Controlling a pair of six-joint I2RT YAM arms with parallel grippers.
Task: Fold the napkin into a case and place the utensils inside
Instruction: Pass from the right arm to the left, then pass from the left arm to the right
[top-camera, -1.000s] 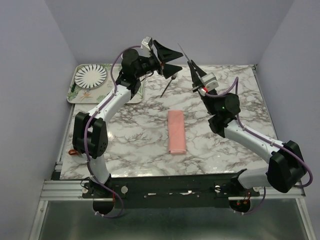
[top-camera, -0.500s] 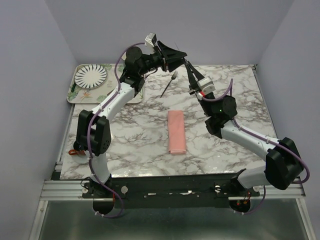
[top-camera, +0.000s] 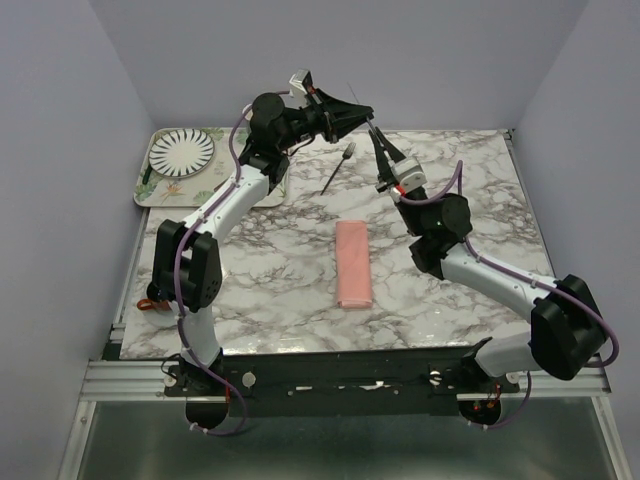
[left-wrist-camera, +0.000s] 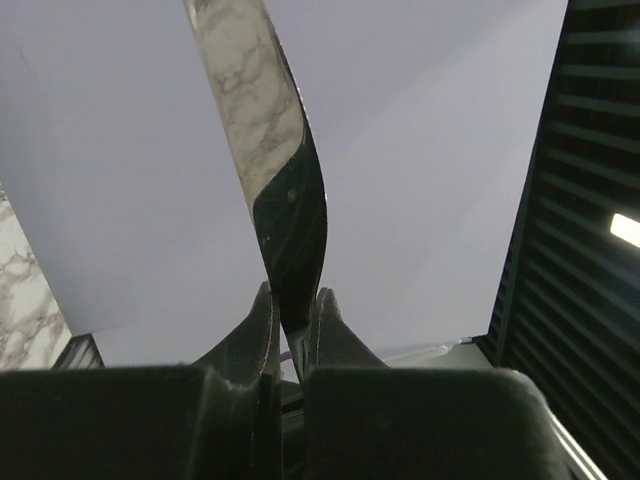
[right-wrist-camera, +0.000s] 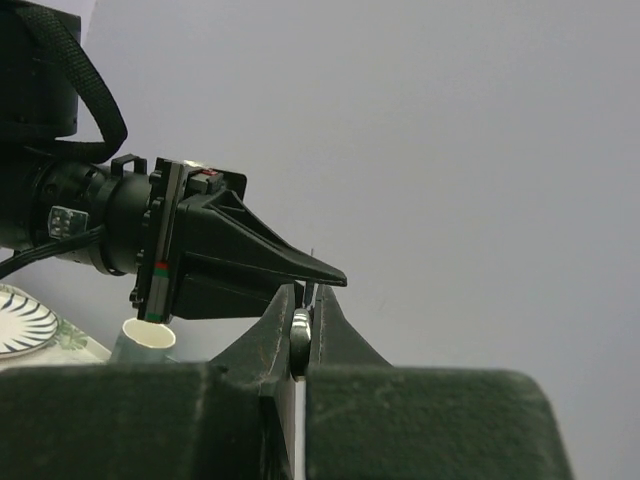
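Note:
The knife hangs in the air over the table's far side, held by both grippers. My left gripper is shut on its blade, which rises from between the jaws and mirrors the marble. My right gripper is shut on the rounded handle end, and the left gripper's pointed tip meets it just above. The fork lies slanted on the marble at the back. The napkin, folded into a narrow salmon-pink case, lies lengthwise at the table's middle, apart from both grippers.
A tray at the far left carries a striped plate. A pale cup shows below the left arm in the right wrist view. Plain walls close in the marble table on three sides.
My left gripper moved right to the raised knife and closed from wide open onto its blade. The right gripper held the knife throughout and shifted slightly left.

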